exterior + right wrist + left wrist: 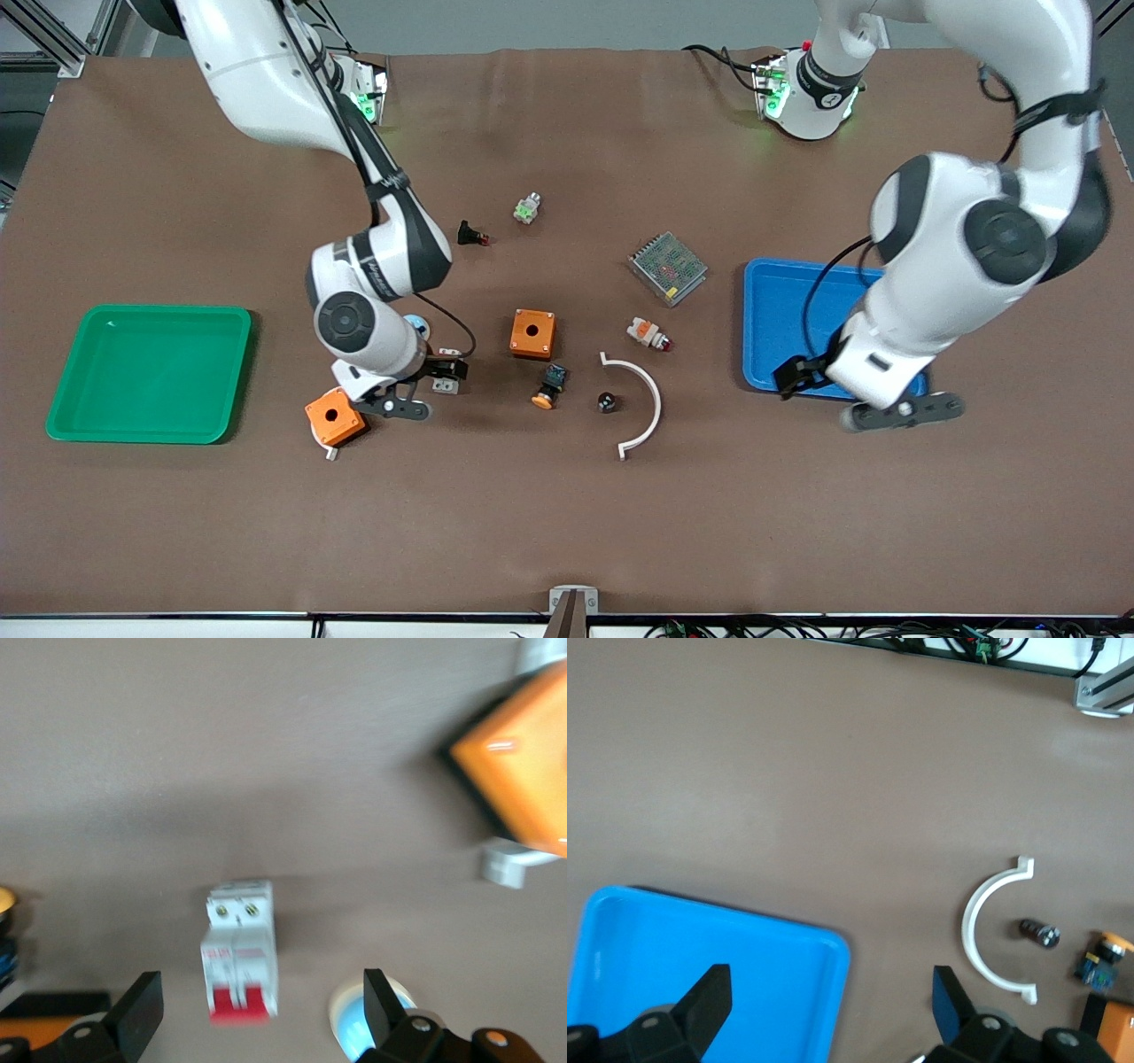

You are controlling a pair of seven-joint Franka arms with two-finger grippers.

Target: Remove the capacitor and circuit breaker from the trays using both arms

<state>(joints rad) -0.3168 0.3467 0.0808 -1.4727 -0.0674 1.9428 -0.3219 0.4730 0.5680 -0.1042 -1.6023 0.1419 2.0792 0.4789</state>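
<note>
The breaker [239, 958], a white-grey block with a red end, lies on the brown table. It sits just ahead of the gap between my right gripper's [261, 1005] open fingers. In the front view the right gripper [443, 366] is low over the breaker [446, 385] and partly hides it. The capacitor [606, 401], a tiny black cylinder with a silvery end, lies inside a white arc; it also shows in the left wrist view [1039, 932]. My left gripper [830, 997] is open and empty over the blue tray's near corner [833, 948]; it also shows in the front view [795, 377].
A green tray [151, 372] lies at the right arm's end, a blue tray [766, 292] at the left arm's end. The white arc [651, 399], two orange boxes [335, 416] [532, 333], an orange-capped button [549, 387], a blue-white disc [415, 324] and a mesh-covered box [668, 268] lie nearby.
</note>
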